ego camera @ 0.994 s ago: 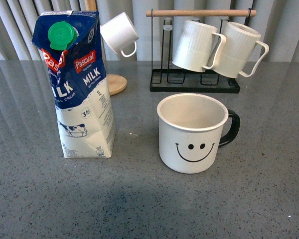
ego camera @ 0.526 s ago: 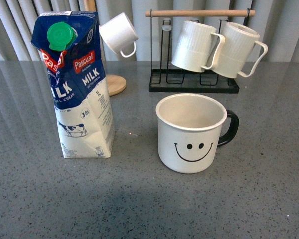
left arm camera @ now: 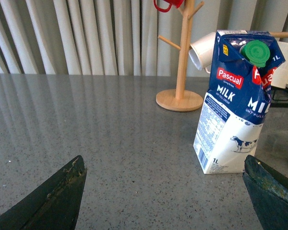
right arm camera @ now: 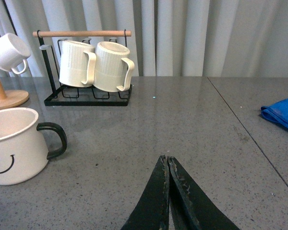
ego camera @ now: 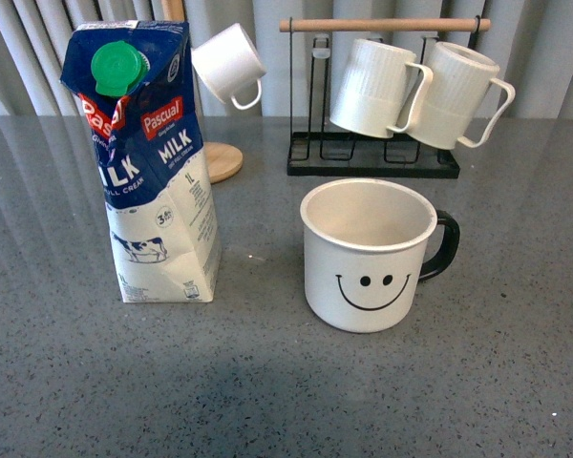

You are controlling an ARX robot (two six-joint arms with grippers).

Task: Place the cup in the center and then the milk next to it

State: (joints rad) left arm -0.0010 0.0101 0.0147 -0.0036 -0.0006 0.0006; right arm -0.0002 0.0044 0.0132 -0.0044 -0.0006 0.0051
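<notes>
The cup [ego camera: 368, 253], a wide white mug with a black smiley face and black handle, stands upright on the grey table near the middle, handle to the right. It also shows in the right wrist view [right arm camera: 17, 146]. The milk [ego camera: 153, 167], a tall blue-and-white Pascual carton with a green cap, stands upright to the cup's left, a gap between them. It also shows in the left wrist view [left arm camera: 237, 103]. My left gripper [left arm camera: 165, 179] is open and empty, short of the carton. My right gripper [right arm camera: 167, 160] is shut and empty, off to the cup's handle side. Neither arm shows in the front view.
A black rack [ego camera: 372, 157] with a wooden bar holds two ribbed white mugs [ego camera: 415, 91] behind the cup. A wooden mug tree [left arm camera: 182, 57] with a small white cup [ego camera: 229, 65] stands behind the carton. A blue cloth [right arm camera: 283, 112] lies at the far right.
</notes>
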